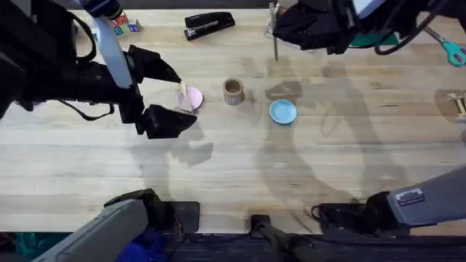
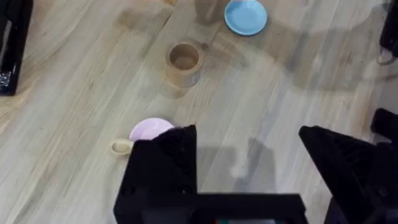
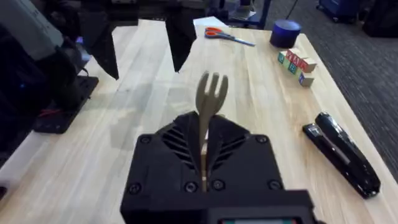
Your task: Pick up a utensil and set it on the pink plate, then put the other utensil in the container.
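Spoon (image 2: 122,147) down on pink plate (image 2: 149,129), bowl overhanging rim, just ahead of left gripper (image 2: 249,171), fingers spread wide, empty. Step one looks done. Right gripper (image 3: 204,163) pinching fork (image 3: 208,106) upright; cup (image 1: 233,91) drop remains.

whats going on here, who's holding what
Two robot arms are sorting small wooden cutlery. The left end effector hangs open over the pink plate, where the wooden spoon lies with its bowl sticking out past the rim. The right end effector is raised at the far side of the table, shut on the wooden fork, prongs pointing out. The brown cup stands upright between the pink plate and a blue plate, with nothing visible in it yet.
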Motion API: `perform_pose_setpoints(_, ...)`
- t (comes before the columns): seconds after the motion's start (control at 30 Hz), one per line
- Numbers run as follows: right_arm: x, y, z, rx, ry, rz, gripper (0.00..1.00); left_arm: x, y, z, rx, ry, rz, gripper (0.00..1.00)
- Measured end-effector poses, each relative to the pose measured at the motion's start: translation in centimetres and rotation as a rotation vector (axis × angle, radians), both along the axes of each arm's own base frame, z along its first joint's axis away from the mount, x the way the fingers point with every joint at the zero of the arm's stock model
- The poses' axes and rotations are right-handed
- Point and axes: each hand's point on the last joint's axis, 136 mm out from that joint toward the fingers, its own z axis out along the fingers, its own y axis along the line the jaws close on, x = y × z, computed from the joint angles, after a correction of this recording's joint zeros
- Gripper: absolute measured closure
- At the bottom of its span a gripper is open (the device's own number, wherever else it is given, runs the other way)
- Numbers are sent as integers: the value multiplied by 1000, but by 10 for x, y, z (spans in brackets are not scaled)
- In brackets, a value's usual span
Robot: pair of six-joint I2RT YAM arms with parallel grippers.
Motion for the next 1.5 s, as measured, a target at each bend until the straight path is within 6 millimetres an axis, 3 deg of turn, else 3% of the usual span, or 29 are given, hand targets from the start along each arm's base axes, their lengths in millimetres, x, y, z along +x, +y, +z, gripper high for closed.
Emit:
perform_pose_setpoints(0.73,0,50,-39,6,-43,136,969,0,0,0,0,0,0,6)
perform_pose_setpoints(1.17,-2,58,-37,13,-86,157,969,0,0,0,0,0,0,6)
perform_pose_setpoints(1.5,-12,76,-35,24,-130,209,969,0,0,0,0,0,0,6)
